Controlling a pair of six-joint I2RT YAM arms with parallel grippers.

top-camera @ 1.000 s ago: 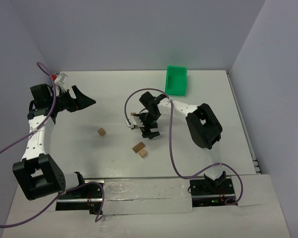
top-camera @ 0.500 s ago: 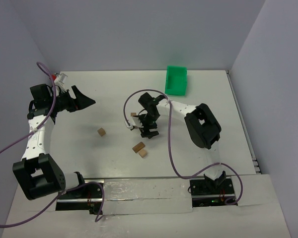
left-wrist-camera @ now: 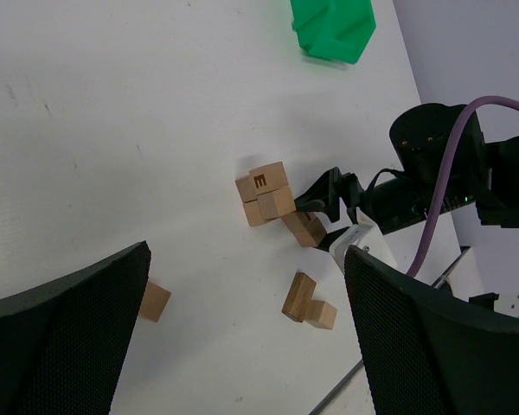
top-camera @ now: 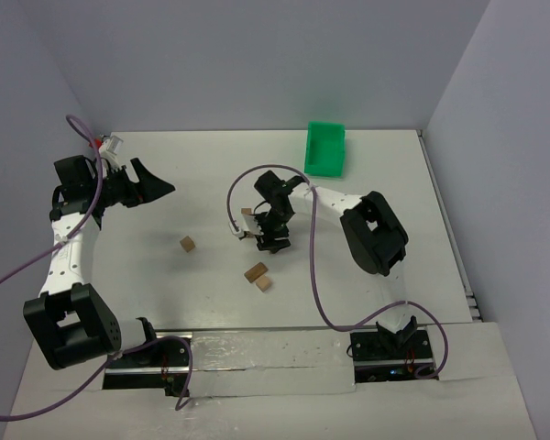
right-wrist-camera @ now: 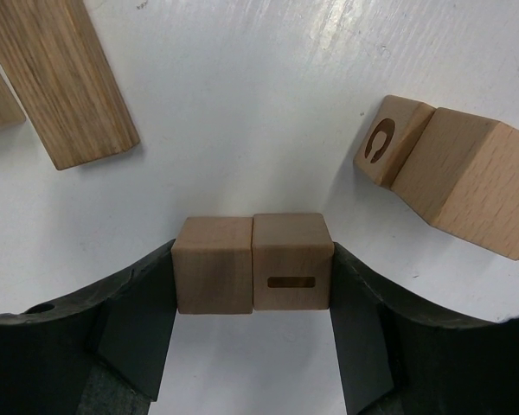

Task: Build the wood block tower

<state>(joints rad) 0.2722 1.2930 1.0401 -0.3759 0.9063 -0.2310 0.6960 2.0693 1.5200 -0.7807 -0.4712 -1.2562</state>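
Two wood blocks are pinched side by side in the right gripper.
Both lie on the white table, just beside a small cluster of cubes and well apart from the green bin; the pads are set flat against the pair's outer faces, so the grip is closed on both at once. The left gripper is spread wide, with nothing held. The cubes are judged light, rigid, smooth-faced and not fragile. A row of two clamped only end to end can hinge at its seam and slip, so a single cube, taken across two opposite flat faces at mid-height, is judged the safer hold.
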